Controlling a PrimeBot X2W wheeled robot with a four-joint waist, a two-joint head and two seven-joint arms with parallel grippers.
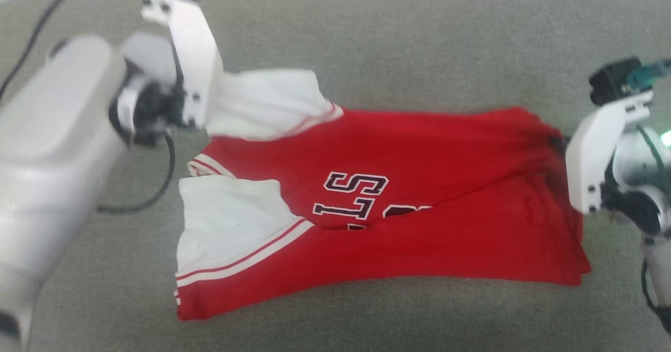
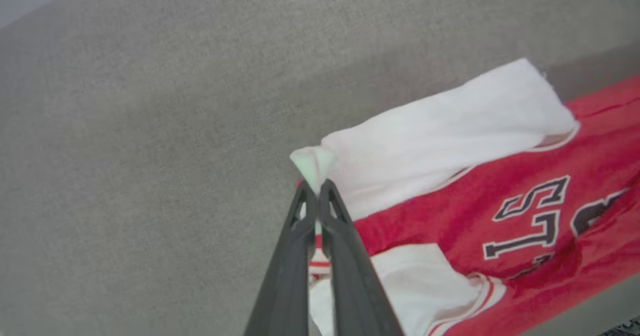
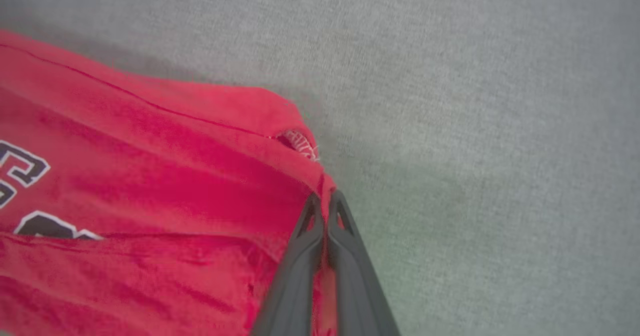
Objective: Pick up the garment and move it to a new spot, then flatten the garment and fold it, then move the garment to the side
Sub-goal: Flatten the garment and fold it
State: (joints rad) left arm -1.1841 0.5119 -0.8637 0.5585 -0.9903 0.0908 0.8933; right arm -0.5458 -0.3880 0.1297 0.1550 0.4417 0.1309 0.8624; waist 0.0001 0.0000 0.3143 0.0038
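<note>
Both pincers are clamped on cloth: the left pincer [image 2: 315,188] pinches the edge of a white sleeve [image 2: 450,125], and the right pincer [image 3: 325,201] grips the red hem corner [image 3: 285,120]. Between them the shirt [image 1: 419,152] lies half doubled on the grey mat [image 1: 367,37] (its far edge raised a little, I judge). To fold well, lift both ends level, keep the cloth taut between them, and lay the far edge squarely over the near one.
</note>
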